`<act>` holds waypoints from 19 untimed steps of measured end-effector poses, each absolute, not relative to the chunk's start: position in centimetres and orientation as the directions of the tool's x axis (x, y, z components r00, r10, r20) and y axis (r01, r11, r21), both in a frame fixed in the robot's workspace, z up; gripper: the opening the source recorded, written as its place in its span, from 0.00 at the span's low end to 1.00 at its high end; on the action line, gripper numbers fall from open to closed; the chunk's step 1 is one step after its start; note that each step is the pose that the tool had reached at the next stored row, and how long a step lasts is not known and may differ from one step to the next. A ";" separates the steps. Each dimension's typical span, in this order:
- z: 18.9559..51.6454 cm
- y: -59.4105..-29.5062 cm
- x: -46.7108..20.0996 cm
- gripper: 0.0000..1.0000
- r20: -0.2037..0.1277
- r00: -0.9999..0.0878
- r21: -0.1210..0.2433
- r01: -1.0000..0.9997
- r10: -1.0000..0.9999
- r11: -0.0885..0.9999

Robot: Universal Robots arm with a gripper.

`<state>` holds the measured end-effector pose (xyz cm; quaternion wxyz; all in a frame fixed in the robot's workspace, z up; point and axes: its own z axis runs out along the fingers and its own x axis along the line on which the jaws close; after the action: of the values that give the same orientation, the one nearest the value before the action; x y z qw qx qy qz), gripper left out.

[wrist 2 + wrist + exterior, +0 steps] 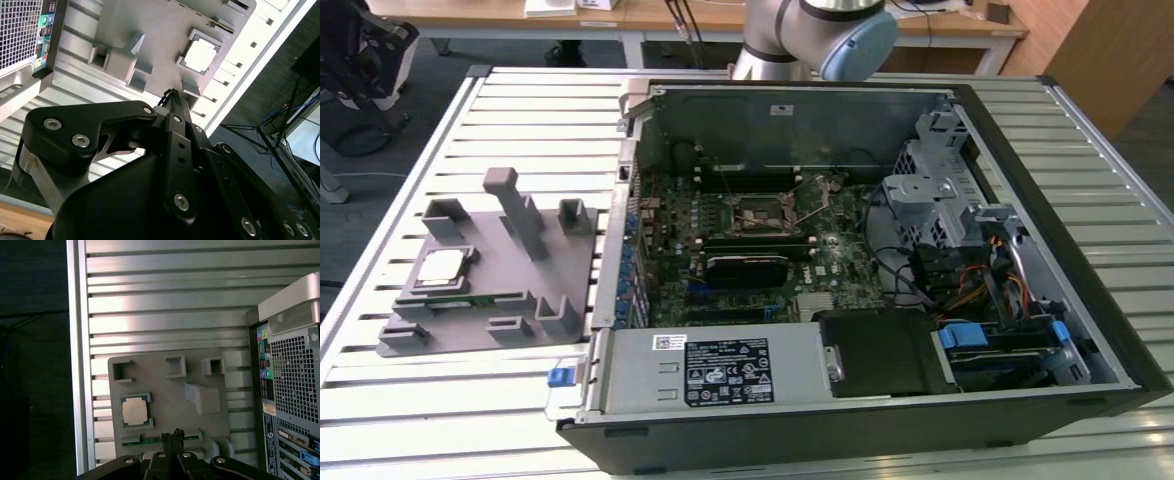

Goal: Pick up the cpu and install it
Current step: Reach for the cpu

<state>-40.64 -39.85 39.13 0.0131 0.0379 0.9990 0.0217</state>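
Exterior view: cpu flat in grey holder, on exterior view's left of open pc case; socket bare, well apart.

Second wrist view: gripper clenched on nothing, above holder, short of chip.

First wrist view: tips over green memory stick, just beside cpu.

Approach, prob best: centre over chip, square to its 4 edges, keep clear of stick.

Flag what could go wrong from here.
In the first wrist view the gripper, jaws shut, lines up with the memory stick, not the cpu; a straight approach could hit the stick.
The cpu lies in a rimmed pocket of the holder; an off-centre grasp may catch the rim.
The socket sits deep in the case; clearance looks tight.
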 end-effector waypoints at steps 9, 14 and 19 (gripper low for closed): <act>39.1 -39.8 -41.4 0.11 -0.024 -0.997 0.044 0.075 0.076 0.996; 39.1 -39.8 -41.9 0.11 -0.024 -0.997 0.044 0.075 0.076 0.996; 39.1 -39.8 -42.4 0.11 -0.024 -0.997 0.044 0.075 0.076 0.996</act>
<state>-42.41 -39.85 39.13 0.0131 0.0378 0.9990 0.0217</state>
